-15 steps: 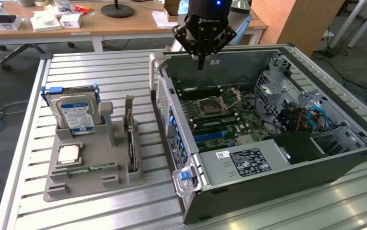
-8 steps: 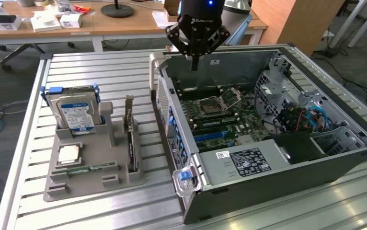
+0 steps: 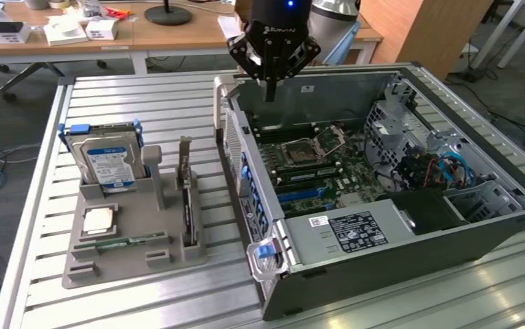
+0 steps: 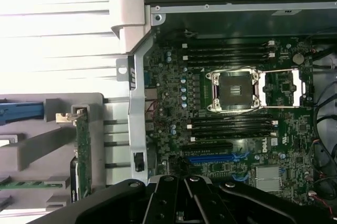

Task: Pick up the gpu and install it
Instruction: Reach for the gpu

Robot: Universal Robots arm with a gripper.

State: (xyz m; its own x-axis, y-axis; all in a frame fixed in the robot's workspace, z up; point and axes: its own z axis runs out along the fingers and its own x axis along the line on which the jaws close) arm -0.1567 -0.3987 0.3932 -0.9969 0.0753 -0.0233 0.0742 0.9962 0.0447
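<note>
Ribbed aluminium slats make up the counter (image 3: 134, 103), with office desks behind. On it sit a grey moulded holder (image 3: 107, 269) and an open steel case (image 3: 382, 274), its green motherboard (image 3: 336, 164) bare. The gpu (image 3: 186, 205) stands on edge in a slot of the holder, a thin green board with a dark face and a pale metal bracket at one end (the wrist view shows the gpu (image 4: 82, 150) edge-on). The black jaws are together and hold nothing. They hang above the case wall nearest the holder, well apart from the gpu.

The pick-up looks not yet begun. To do it well, the jaws would probably need to part a little wider than the board. They should come down square over its top edge, clear of the bracket and the holder's posts. The board is thin, hard and smooth, so a skewed pinch could let it tilt or slip; a straight lift should free it.
</note>
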